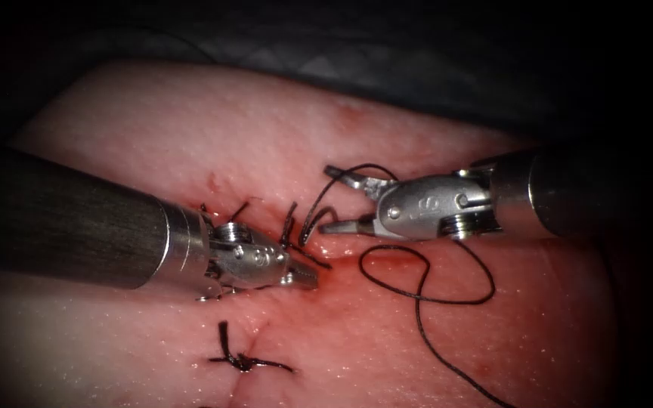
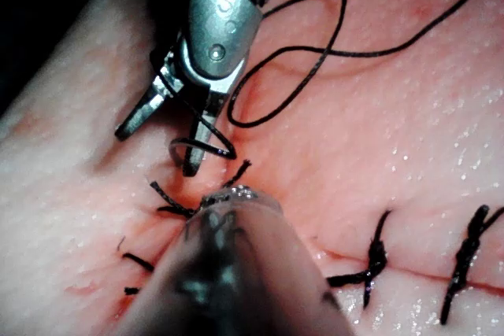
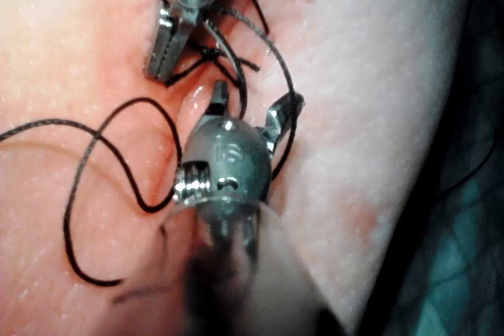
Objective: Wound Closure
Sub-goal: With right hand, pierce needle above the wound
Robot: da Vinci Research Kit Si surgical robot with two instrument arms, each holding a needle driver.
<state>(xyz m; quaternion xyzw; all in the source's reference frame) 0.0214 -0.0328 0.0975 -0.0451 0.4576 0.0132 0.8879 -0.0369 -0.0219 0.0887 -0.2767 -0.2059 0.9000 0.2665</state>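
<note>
Right tool [image 1: 339, 202] is gaping wide by the cut; left tool [image 1: 307, 276] is sitting with jaws together.

The right tool's jaws are standing apart around a dark curved strand, the needle or the thread [image 1: 425, 298], which I cannot tell. The left tool's tip is pressing on the tissue [image 1: 266, 128] at the cut [image 1: 255, 332], beside cut ends of thread [image 1: 290, 227]; whether it is gripping anything is unclear. Thread is looping on the tissue right of the cut. A finished stitch [image 1: 243, 361] is lying nearer.

Endoscope from above-front; wrist views close along each shaft, all sharing the cut [image 1: 319, 261].
</note>
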